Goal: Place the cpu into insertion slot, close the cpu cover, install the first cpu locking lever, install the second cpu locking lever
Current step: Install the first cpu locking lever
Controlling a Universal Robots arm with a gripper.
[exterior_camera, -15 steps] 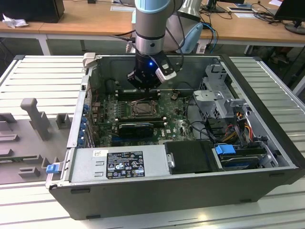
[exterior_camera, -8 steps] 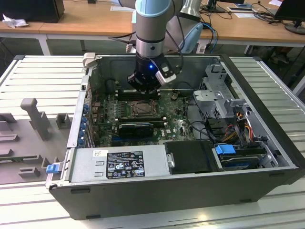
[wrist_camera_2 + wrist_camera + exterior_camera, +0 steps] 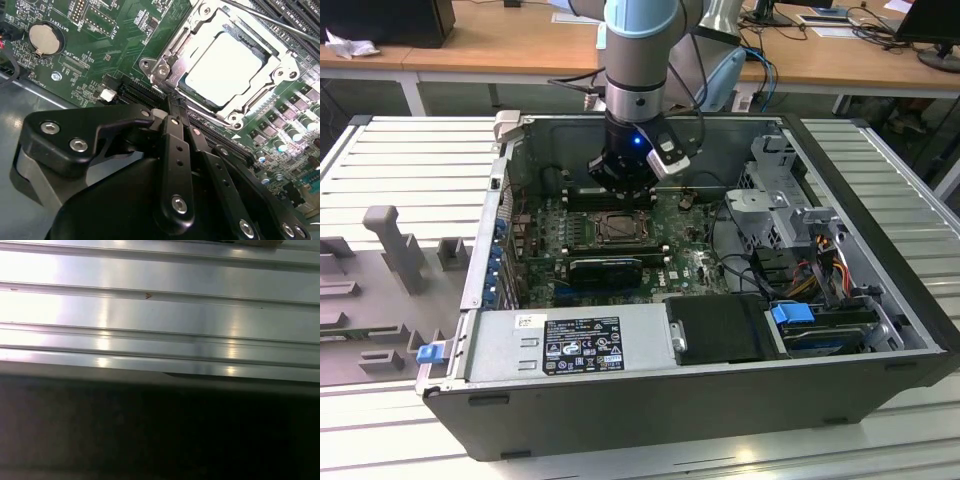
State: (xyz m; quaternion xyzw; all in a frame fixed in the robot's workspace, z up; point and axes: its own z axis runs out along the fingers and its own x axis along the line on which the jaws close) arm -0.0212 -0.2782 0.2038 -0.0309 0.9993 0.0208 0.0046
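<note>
Over on the exterior view's left, a grey moulded fixture sits on the ribbed aluminium desk. Beside it stands the open computer case, its green motherboard facing up. The arm comes straight down into the case, with the gripper hovering just above the insertion slot near the board's middle. In the second wrist view the gripper has its black fingers pressed together with nothing between them, their tips just beside the socket's near corner. The cpu lies flat in the slot, and the cpu cover is already down around it, its window framing the pale metal top. A coin battery sits further off on the board.
</note>
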